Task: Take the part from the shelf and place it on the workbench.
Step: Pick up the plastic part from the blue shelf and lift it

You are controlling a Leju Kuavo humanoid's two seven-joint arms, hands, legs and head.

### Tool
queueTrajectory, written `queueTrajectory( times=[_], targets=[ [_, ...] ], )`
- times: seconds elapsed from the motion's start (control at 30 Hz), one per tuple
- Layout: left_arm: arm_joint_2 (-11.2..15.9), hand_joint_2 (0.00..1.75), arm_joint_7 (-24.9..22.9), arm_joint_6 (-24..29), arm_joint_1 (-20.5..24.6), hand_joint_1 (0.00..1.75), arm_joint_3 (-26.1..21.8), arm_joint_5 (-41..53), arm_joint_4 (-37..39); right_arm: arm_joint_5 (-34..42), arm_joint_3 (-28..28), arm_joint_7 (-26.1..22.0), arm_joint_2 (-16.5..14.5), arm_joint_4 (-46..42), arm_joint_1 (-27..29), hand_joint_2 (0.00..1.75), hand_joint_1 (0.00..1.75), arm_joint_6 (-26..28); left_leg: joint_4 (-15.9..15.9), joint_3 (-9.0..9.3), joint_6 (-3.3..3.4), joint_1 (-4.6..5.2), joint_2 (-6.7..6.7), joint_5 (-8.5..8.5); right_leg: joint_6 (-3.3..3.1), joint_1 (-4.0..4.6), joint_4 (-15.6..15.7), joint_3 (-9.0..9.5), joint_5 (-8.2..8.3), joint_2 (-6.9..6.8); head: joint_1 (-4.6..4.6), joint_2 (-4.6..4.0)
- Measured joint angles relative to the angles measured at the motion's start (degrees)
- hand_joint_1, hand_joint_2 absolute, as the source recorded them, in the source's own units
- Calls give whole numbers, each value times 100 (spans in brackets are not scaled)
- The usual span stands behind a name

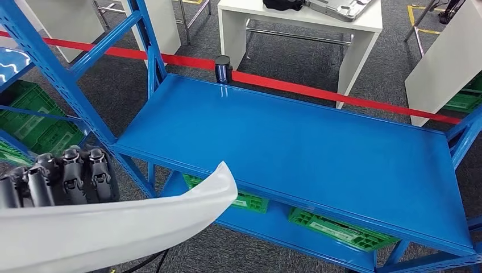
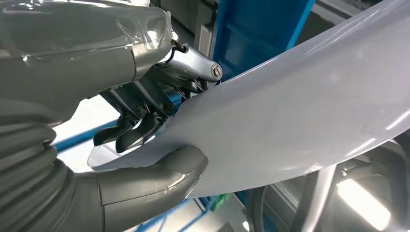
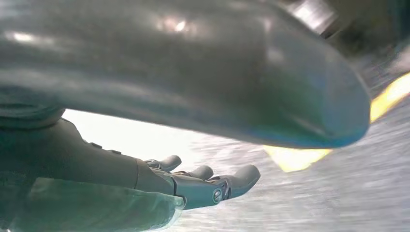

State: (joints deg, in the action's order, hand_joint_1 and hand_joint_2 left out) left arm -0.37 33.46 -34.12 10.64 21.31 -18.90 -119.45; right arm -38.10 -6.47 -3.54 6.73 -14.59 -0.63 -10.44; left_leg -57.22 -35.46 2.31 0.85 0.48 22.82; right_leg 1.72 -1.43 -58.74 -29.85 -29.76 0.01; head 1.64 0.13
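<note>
Left hand (image 1: 62, 176) grips the long white part (image 1: 113, 227); right hand (image 3: 193, 186) holds nothing, fingers stretched out.

From the head view I see the left hand at the lower left, dark fingers curled over the part's upper edge, and in the left wrist view the thumb (image 2: 164, 176) presses its underside. The part's pointed end reaches just over the front edge of the blue shelf (image 1: 295, 148). Green crates (image 1: 335, 227) sit on the level below, and a white table (image 1: 318, 23) stands beyond the red tape (image 1: 318, 94).
</note>
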Motion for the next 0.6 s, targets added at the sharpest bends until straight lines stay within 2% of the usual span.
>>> queueTrajectory(
  times=[0.03, 0.07, 0.13, 0.17, 0.2, 0.27, 0.3, 0.33, 0.37, 0.4, 0.43, 0.47, 0.5, 0.53, 0.57, 0.6],
  targets=[
    [1, 175, -14, -6, -1, 175, 49, -19, 2, 13, -43, 230, 69, 40, 24, 0, 0, 15, -35, -22, -20, 7, -5, -12, -29, 11, 106, 51, 24, 1, 0, 0],
    [4, 175, -20, 2, -2, 175, 97, -30, 5, 12, -82, 467, 146, 76, 57, 0, 0, -2, -51, -36, -45, 12, -12, -28, -60, 28, 79, 23, 54, 7, 4, 0],
    [14, 175, -9, 39, 0, 175, 182, -24, 18, -10, -152, 851, 298, 120, 140, 0, 0, -113, -99, -77, -100, 3, -24, -22, -140, -3, 101, -43, 91, 2, -4, 0],
    [21, 175, 2, 60, 0, 175, 212, -18, 26, -21, -188, 989, 371, 126, 180, 0, 0, -189, -179, -120, -138, -8, -30, 86, -192, -18, 107, -71, 131, -5, 0, 0],
    [32, 175, 11, 76, 0, 175, 235, -14, 37, -29, -225, 1077, 429, 127, 216, 0, 0, -263, -359, -189, -178, -25, -34, 283, -235, -35, 112, -109, 180, -12, 2, 0],
    [57, 175, 22, 88, -1, 175, 276, -15, 73, -32, -301, 1186, 510, 121, 280, 0, 0, -383, -1038, -388, -256, -73, -37, 837, -271, -28, 104, -208, 277, -18, 15, 0],
    [71, 175, 28, 91, -1, 175, 297, -16, 100, -32, -338, 1212, 525, 110, 315, 0, 0, -432, -1405, -468, -281, -94, -36, 1038, -267, -23, 101, -269, 326, -17, 16, 0],
    [83, 175, 42, 91, -1, 175, 314, -18, 130, -33, -374, 1225, 531, 95, 348, 0, 0, -482, -1647, -484, -294, -110, -36, 1125, -259, -17, 98, -330, 372, -16, 16, 0],
    [97, 175, 57, 88, -1, 175, 330, -21, 160, -35, -413, 1221, 530, 72, 378, 0, 0, -536, -1682, -401, -293, -119, -36, 1095, -249, -11, 97, -386, 417, -15, 17, 0],
    [110, 175, 74, 80, 0, 175, 346, -25, 184, -36, -452, 1202, 523, 46, 400, 0, 0, -593, -1487, -205, -279, -122, -39, 977, -239, -6, 97, -437, 461, -11, 18, 0],
    [122, 175, 91, 69, 3, 175, 361, -30, 204, -38, -493, 1170, 511, 16, 413, 0, 0, -651, -1099, 92, -247, -117, -44, 835, -227, 1, 98, -478, 502, -5, 18, 0],
    [132, 175, 104, 57, 13, 175, 378, -38, 221, -39, -534, 1127, 492, -16, 422, 0, 0, -702, -636, 413, -206, -108, -48, 772, -211, 8, 99, -509, 544, 2, 17, 0],
    [140, 175, 114, 46, 25, 175, 396, -47, 236, -38, -575, 1080, 473, -44, 427, 0, 0, -737, -266, 659, -174, -91, -51, 732, -181, 7, 111, -527, 588, 5, 14, 0],
    [147, 175, 124, 39, 42, 175, 412, -56, 250, -37, -615, 1020, 452, -67, 429, 0, 0, -760, -21, 811, -141, -68, -54, 729, -146, 0, 123, -536, 630, 7, 16, 0],
    [154, 175, 133, 35, 66, 175, 430, -63, 264, -36, -651, 956, 429, -86, 430, 0, 0, -770, 78, 852, -118, -43, -53, 742, -103, -11, 139, -541, 675, 5, 21, 0],
    [159, 175, 140, 30, 90, 175, 448, -68, 278, -34, -685, 897, 409, -101, 430, 0, 0, -768, 90, 819, -89, -21, -52, 686, -58, -22, 169, -540, 726, 3, 25, 0]
  ],
)
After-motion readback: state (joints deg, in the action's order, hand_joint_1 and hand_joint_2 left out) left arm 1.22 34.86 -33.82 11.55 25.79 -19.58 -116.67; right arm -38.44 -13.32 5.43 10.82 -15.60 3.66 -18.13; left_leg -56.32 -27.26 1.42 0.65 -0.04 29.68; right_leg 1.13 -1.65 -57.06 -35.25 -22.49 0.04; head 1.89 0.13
